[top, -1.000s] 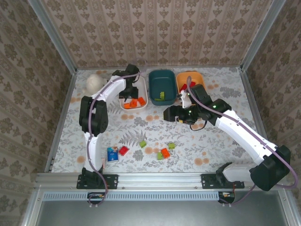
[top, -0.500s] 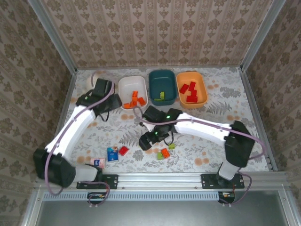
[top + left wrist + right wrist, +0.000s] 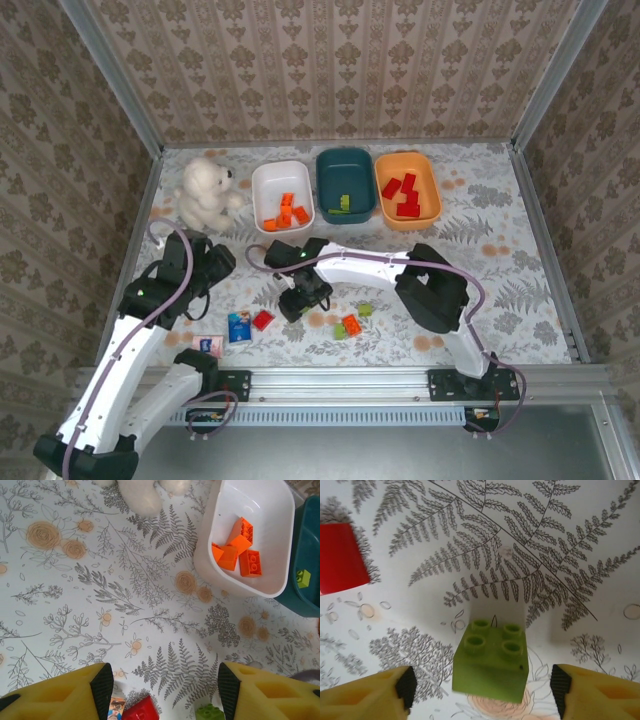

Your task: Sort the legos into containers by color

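Observation:
My right gripper [image 3: 297, 300] [image 3: 482, 687] is open low over the table, its fingers either side of a lime green brick [image 3: 491, 666] without touching it. A red brick [image 3: 263, 319] [image 3: 340, 557] lies just to its left. An orange brick [image 3: 351, 325] and two green ones [image 3: 365, 310] lie to the right. My left gripper [image 3: 205, 262] [image 3: 165, 690] hangs open and empty at the near left. The white tub [image 3: 258, 200] [image 3: 207, 550] holds orange bricks [image 3: 240, 550]. In the teal tub [image 3: 322, 185] are green bricks, in the orange tub [image 3: 435, 190] red ones.
A white teddy bear [image 3: 205, 193] sits at the far left beside the white tub. A blue-and-white packet [image 3: 238, 327] lies next to the red brick, with a small pale packet [image 3: 208, 344] nearer the front rail. Patterned walls enclose the table.
The right gripper came from the orange tub down to the near middle, over the green brick. The left arm drew back from the white tub to the near left, uncovering the teddy bear.

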`<state>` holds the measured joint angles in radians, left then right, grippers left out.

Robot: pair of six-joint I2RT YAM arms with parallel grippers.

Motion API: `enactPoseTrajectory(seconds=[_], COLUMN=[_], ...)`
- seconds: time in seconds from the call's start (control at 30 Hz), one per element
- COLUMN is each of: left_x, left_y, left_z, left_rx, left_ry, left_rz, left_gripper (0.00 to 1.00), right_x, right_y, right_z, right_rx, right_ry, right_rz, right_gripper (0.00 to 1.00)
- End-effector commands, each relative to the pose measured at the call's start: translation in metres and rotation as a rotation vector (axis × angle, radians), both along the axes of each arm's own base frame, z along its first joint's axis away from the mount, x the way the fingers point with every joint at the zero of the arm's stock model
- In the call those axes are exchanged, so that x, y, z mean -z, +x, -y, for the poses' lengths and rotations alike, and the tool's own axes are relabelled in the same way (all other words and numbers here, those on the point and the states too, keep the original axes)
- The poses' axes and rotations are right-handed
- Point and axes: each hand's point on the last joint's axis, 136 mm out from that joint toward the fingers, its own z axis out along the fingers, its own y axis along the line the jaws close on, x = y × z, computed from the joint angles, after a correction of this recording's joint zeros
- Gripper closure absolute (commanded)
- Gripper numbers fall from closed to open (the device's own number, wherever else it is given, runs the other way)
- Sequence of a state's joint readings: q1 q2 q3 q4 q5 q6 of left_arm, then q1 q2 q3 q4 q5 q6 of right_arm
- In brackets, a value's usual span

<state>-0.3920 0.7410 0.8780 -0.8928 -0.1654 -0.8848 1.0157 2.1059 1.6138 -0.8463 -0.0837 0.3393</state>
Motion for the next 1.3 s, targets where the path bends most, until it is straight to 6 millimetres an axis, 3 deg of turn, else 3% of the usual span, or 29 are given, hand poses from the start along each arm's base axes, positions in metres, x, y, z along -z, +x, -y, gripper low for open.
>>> enactPoseTrajectory(seconds=[0.0,0.2,0.27,0.4,0.57,0.73,0.9,1.03,1.13,1.27], left_x=[0.007,0.005,0.006,0.013,0.023,0.028,0.026,0.023,0.022,0.022], left_y=[-0.007,-0.007,-0.006,-0.003,0.004,0.015,0.029,0.039,0.043,0.044], left_z=[-0.004,-0.002,0.001,0.015,0.052,0.087,0.118,0.134,0.140,0.143], left_rx=[-0.022,-0.010,0.001,0.059,0.185,0.273,0.360,0.401,0.409,0.415], left_ry=[0.002,-0.002,-0.008,-0.038,-0.076,-0.074,-0.077,-0.082,-0.083,-0.088], left_rz=[-0.030,-0.026,-0.026,-0.032,-0.036,-0.042,-0.043,-0.048,-0.049,-0.054], left_gripper=[0.40,0.41,0.41,0.42,0.42,0.42,0.42,0.42,0.42,0.42], right_x=[0.006,0.011,0.003,-0.024,-0.084,-0.114,-0.117,-0.108,-0.095,-0.077], right_y=[0.003,0.006,0.009,0.022,0.078,0.146,0.215,0.263,0.285,0.297], right_z=[0.005,0.002,0.001,0.005,0.038,0.077,0.092,0.102,0.106,0.104], right_rx=[-0.002,0.005,0.008,0.037,0.218,0.374,0.483,0.565,0.607,0.632], right_ry=[-0.065,-0.078,-0.058,-0.022,0.088,0.139,0.204,0.246,0.260,0.278], right_rz=[0.002,0.001,0.024,0.082,0.167,0.232,0.251,0.240,0.205,0.166], right_gripper=[0.32,0.56,0.64,0.69,0.71,0.71,0.72,0.72,0.72,0.71])
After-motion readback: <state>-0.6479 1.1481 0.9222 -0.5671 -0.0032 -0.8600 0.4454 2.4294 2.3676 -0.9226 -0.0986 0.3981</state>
